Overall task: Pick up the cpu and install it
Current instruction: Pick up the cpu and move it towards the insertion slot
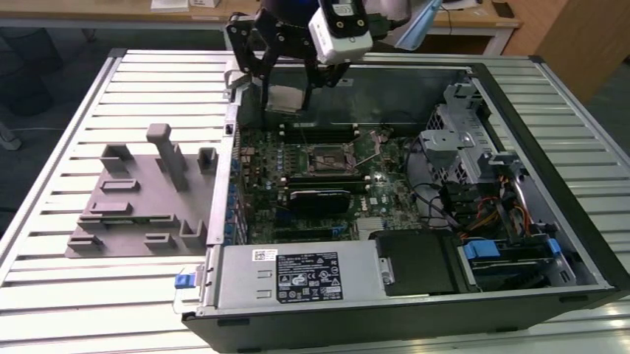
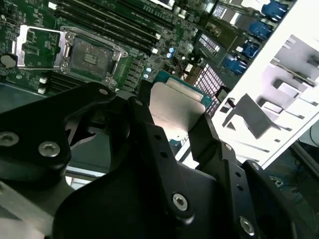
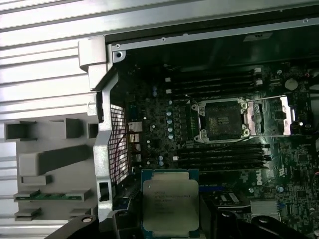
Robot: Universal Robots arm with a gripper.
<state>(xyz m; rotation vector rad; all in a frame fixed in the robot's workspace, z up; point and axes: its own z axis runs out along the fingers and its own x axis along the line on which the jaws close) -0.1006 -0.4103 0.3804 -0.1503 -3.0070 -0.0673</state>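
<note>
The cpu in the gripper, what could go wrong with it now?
It might slip: the gripper pinches the cpu by its edges, up above the motherboard. It might land crooked, since the open socket is a snug frame with RAM sticks close beside it. It hangs near the case wall and could bump it.

A pale slatted metal table [image 1: 59, 125] carries everything. On the exterior view's left a grey tray [image 1: 128, 225] with upright posts and slots sits flat on the slats. Just beside it, toward the exterior view's right, lies an open black computer case [image 1: 559, 181] on its side, reaching the near edge.
</note>
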